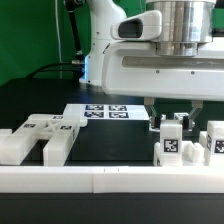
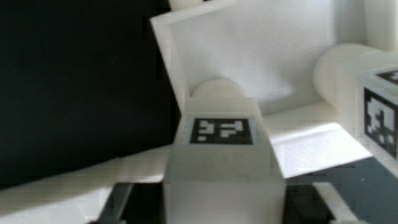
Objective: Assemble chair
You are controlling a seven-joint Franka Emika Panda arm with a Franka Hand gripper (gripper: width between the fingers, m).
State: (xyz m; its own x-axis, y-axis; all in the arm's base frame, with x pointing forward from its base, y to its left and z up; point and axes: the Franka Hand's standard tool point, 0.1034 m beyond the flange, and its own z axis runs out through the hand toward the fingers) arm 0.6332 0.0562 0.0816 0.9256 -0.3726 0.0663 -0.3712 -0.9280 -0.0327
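Black table: tool clamped on chair pc.

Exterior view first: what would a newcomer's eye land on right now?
The big white arm fills the exterior view's upper right, its pincer shut on a tagged chair block just behind the white border rail. At the exterior view's left lies a slotted chair piece; the marker board sits between them, farther back.

arm: white glossy shell, rounded | wrist flange: silver metal cyl. | seams: grey
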